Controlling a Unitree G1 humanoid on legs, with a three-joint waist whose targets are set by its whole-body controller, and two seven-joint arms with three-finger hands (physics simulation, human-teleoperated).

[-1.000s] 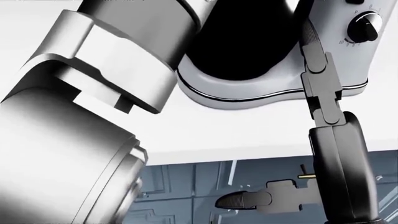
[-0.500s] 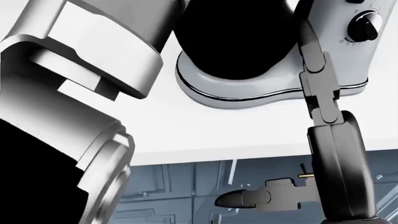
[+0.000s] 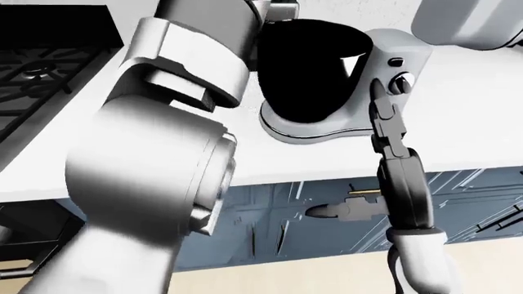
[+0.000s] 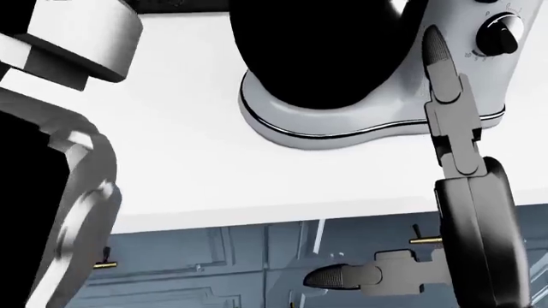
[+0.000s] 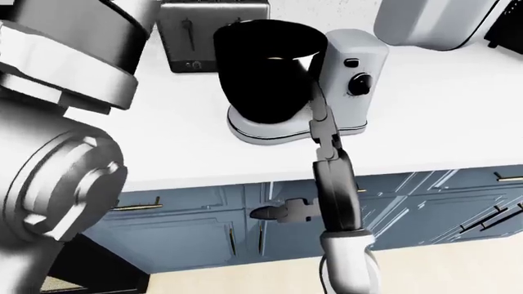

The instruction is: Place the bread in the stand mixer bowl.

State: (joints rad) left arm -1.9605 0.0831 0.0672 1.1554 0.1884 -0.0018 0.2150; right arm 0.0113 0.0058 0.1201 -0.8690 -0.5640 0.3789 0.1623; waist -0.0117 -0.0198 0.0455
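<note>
The stand mixer (image 5: 353,58) stands on the white counter (image 5: 441,116), its black bowl (image 5: 265,73) on the base left of its column. No bread shows in any view. My right hand (image 5: 287,156) is open at the counter's edge below the mixer. One finger (image 5: 317,119) points up across the mixer and the thumb (image 5: 274,212) sticks out left over the cabinet doors. My left arm (image 3: 155,153) fills the left of all views and runs out of the top. Its hand is out of view.
A silver toaster (image 5: 214,33) stands left of the bowl at the top. A pale rounded object (image 5: 433,21) sits at the top right. A black stove (image 3: 41,67) lies at the left. Blue cabinet doors (image 5: 425,202) run below the counter.
In the head view my left arm has swung left and up, uncovering more of the bowl and counter. My right hand's raised finger has shifted slightly right.
</note>
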